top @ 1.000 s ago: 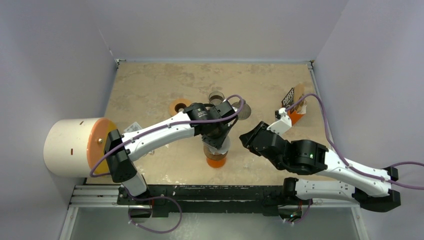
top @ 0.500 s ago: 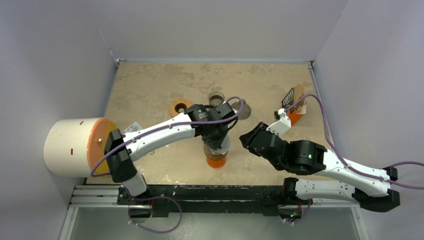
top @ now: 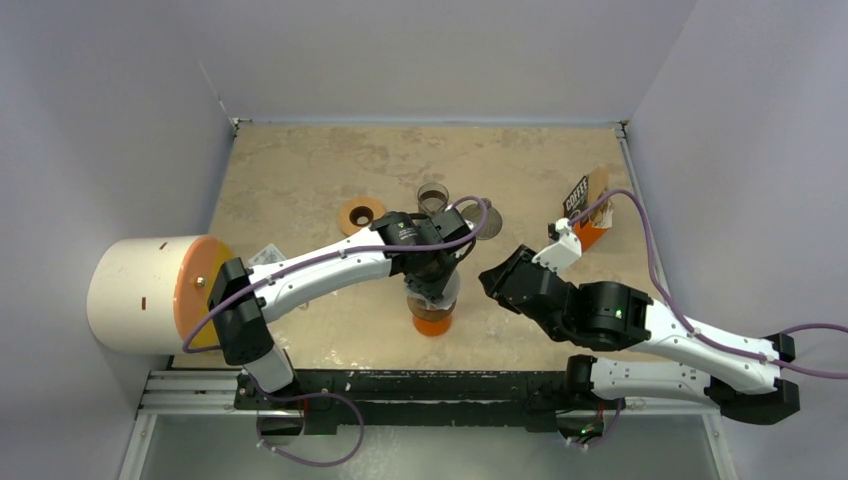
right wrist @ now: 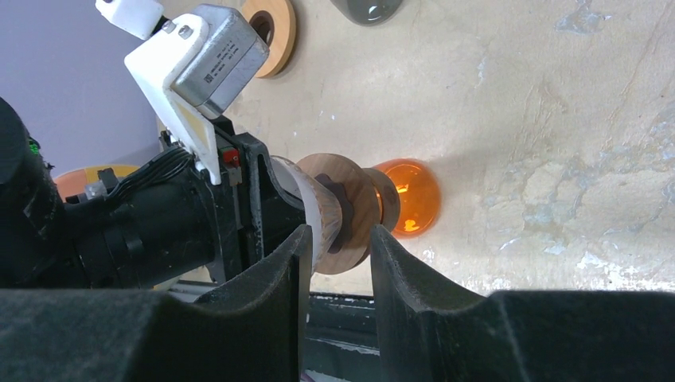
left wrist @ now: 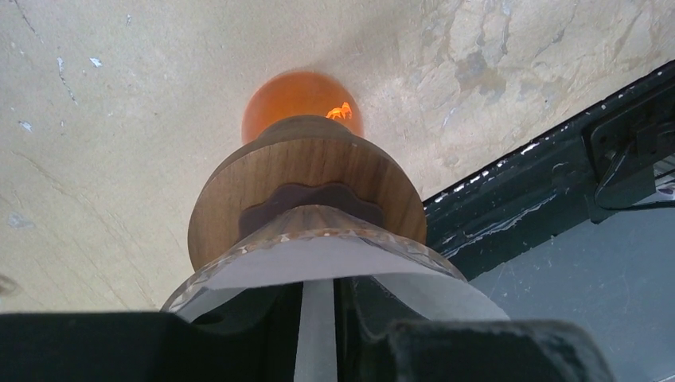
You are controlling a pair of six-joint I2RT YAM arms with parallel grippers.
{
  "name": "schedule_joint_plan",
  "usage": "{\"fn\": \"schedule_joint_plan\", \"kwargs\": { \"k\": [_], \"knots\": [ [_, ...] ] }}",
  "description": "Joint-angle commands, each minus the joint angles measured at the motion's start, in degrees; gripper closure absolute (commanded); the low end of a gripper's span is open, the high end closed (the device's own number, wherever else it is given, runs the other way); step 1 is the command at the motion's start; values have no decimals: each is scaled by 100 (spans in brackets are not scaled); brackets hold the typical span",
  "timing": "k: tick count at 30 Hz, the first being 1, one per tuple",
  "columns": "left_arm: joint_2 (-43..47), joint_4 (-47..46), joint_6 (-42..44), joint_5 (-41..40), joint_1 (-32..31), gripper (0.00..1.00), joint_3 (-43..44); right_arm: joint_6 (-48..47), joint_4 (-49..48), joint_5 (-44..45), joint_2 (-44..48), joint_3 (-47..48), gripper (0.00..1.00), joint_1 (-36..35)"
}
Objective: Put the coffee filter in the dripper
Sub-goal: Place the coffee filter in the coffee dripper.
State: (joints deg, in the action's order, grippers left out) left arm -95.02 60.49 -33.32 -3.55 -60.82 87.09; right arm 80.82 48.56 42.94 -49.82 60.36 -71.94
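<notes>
The dripper (left wrist: 306,179), a clear ribbed glass cone with a brown wood collar, stands on the orange glass vessel (left wrist: 298,91) near the table's front edge. The coffee filter (left wrist: 318,263) lies inside the cone as pale paper against the glass. My left gripper (left wrist: 318,334) reaches down into the cone from above, jaws a narrow gap apart, pale paper showing through the gap. From above, the left gripper (top: 432,275) hides most of the dripper (top: 447,296). My right gripper (right wrist: 336,270) hovers open and empty to the right, well above the collar (right wrist: 350,207).
A wooden ring (top: 360,214), a smoky glass cup and a flat round grey lid stand behind the dripper. A black-and-orange coffee packet (top: 585,205) stands at the right rear. A large white cylinder with an orange face (top: 150,295) sits at the left edge.
The left wrist has shifted slightly nearer over the dripper. Its jaws closed and then parted a little. The right arm has stayed still.
</notes>
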Motion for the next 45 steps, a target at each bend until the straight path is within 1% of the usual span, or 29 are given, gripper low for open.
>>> {"fn": "schedule_joint_plan", "kwargs": {
  "k": [1, 9, 17, 25, 28, 31, 39, 45],
  "knots": [
    [177, -131, 53, 91, -18, 80, -108, 21, -80, 248, 46, -33, 64, 14],
    [210, -180, 59, 122, -18, 74, -139, 17, -83, 235, 45, -25, 64, 14],
    [274, -228, 110, 164, -19, 63, -147, 8, -65, 237, 49, 0, 63, 14],
    [266, -215, 125, 169, -20, 63, -97, 0, -92, 244, 36, -6, 63, 14],
    [248, -196, 139, 162, -18, 66, -70, -9, -97, 241, 63, -11, 63, 14],
    [235, -191, 136, 155, -18, 76, -16, -15, -124, 242, 85, -32, 63, 14],
    [203, -131, 187, 136, -18, 95, 157, -43, -95, 233, 95, -8, 63, 14],
    [184, -8, 277, 152, -18, 100, 421, -59, -8, 156, 82, -6, 62, 15]
  ]
}}
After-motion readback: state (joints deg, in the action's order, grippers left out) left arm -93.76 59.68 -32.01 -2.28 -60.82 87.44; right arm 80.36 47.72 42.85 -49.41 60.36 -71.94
